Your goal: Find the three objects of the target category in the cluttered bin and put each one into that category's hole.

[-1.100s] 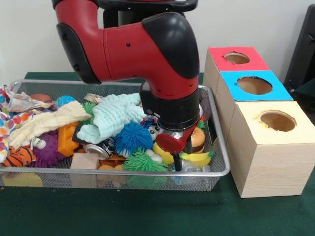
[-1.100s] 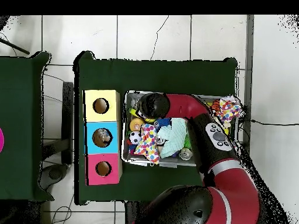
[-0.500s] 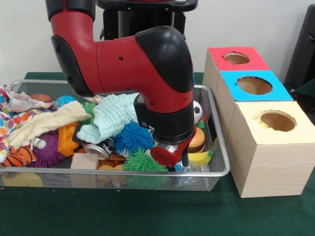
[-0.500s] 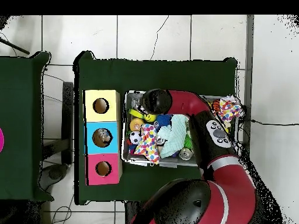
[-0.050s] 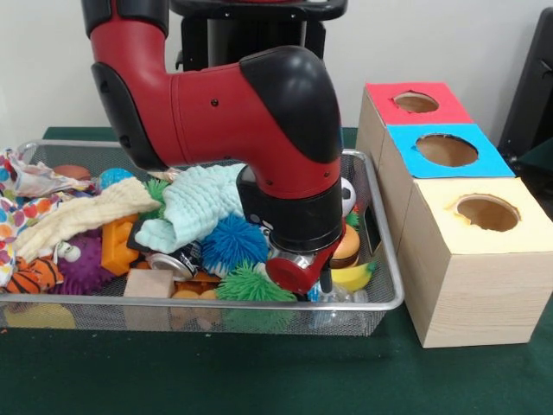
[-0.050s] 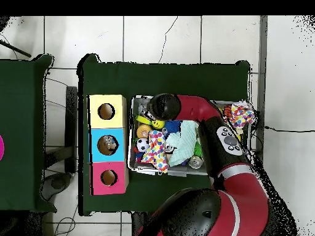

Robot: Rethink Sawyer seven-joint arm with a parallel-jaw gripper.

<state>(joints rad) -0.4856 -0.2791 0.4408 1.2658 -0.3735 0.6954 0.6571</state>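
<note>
the gripper (image 5: 315,290), whose opening i cannot tell, is low in the wire bin (image 5: 386,259) near the toy banana (image 5: 352,277) and toy hamburger (image 5: 347,246), beside the yellow-topped box (image 5: 467,268).

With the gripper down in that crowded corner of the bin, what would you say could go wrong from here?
The gripper sits low among packed toys, beside the banana and burger toy, so it may pinch the wrong thing or two at once. It is close to the wire bin's rim, which it might strike. The wrist hides the spot, so the grasp is hard to check.
</note>
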